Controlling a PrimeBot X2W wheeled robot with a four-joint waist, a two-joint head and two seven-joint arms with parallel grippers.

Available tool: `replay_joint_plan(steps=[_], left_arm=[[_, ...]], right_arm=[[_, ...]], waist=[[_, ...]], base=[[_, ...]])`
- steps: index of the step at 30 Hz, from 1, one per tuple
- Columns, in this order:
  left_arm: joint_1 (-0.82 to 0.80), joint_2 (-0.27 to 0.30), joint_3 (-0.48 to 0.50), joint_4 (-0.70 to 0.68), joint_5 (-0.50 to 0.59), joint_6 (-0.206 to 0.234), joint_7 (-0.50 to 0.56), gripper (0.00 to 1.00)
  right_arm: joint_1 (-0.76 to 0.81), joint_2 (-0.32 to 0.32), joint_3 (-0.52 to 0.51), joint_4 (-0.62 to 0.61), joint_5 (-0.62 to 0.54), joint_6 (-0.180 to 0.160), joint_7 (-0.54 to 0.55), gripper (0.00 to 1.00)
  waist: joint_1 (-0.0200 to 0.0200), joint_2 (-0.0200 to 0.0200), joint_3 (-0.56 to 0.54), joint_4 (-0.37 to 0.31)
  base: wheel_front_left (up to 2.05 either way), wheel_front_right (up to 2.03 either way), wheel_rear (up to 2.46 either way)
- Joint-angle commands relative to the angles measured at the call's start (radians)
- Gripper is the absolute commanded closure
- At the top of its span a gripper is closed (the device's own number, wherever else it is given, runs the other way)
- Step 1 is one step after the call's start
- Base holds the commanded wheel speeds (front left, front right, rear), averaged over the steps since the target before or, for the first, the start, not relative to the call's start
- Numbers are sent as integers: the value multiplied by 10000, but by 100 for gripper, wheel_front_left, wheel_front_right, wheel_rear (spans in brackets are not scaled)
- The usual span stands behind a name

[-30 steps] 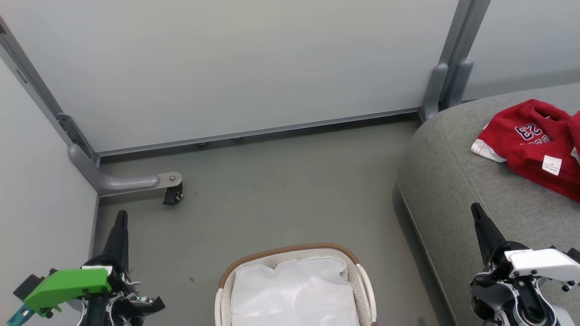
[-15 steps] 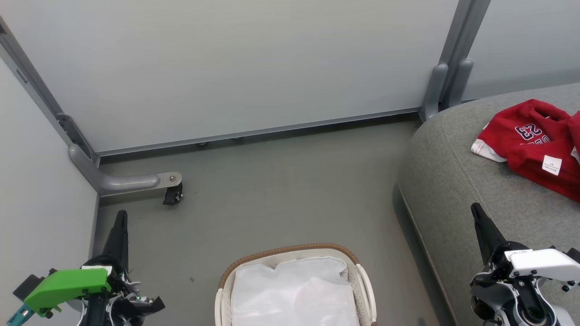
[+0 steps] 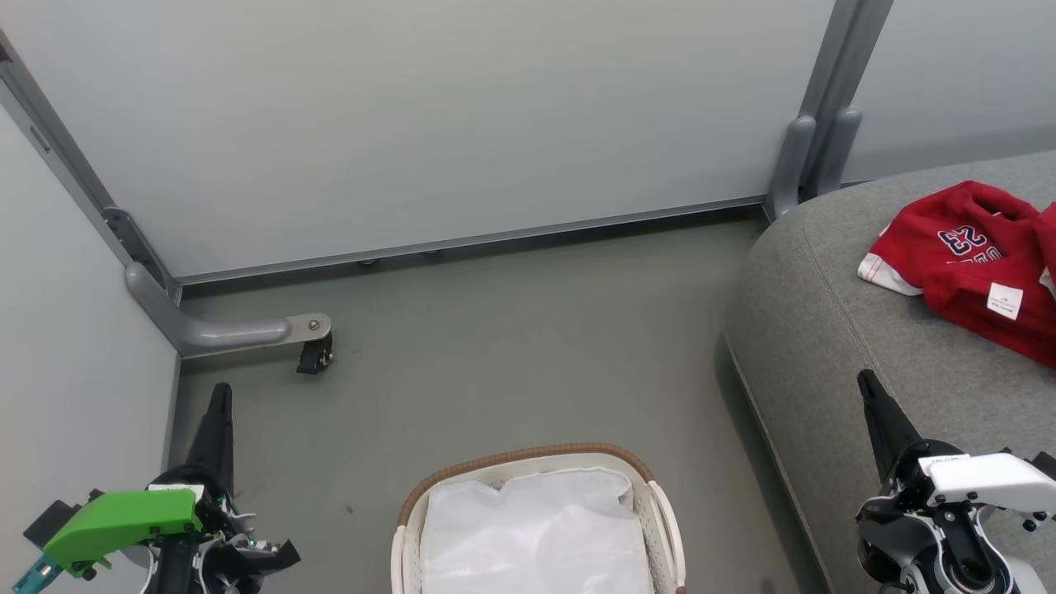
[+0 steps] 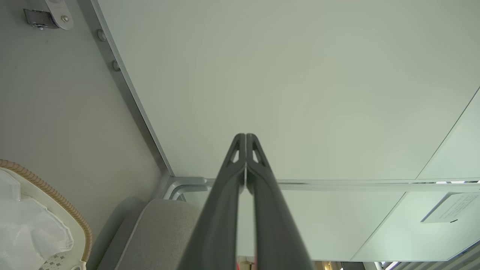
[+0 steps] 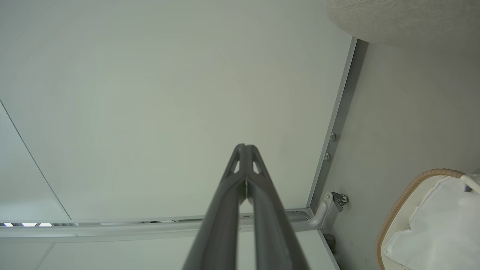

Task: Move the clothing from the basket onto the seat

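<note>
Upper right, head frame: clothing (image 3: 969, 260) on seat (image 3: 825, 346); basket (image 3: 528, 456), cropped, seemingly holds liner (image 3: 536, 536); left fingers (image 3: 216, 429), right fingers (image 3: 883, 421) pressed together, empty.

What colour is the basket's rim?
The basket rim is brown, woven-looking, best seen in the head view.

Lab mock-up: partition panels (image 3: 429, 124) on casters (image 3: 314, 356), grey floor (image 3: 511, 346), sofa seat (image 3: 825, 330).

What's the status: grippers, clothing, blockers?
Left gripper shut, empty. Right gripper shut, empty. Clothing lies on seat; basket shows white liner, no red. No obstruction seen.
</note>
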Motion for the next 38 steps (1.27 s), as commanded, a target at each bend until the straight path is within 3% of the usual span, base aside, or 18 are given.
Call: replay_joint_plan(steps=[1,38], left_arm=[[-117,14,33,1,49,-32,25,100],[-120,6,42,2,59,-32,38,100]], right_arm=[[-83,-60,-16,-30,35,0,30,100],[-83,-60,-15,-30,35,0,29,100]], waist=[[0,0,0,0],[0,0,0,0]], base=[[0,0,0],[0,0,0]])
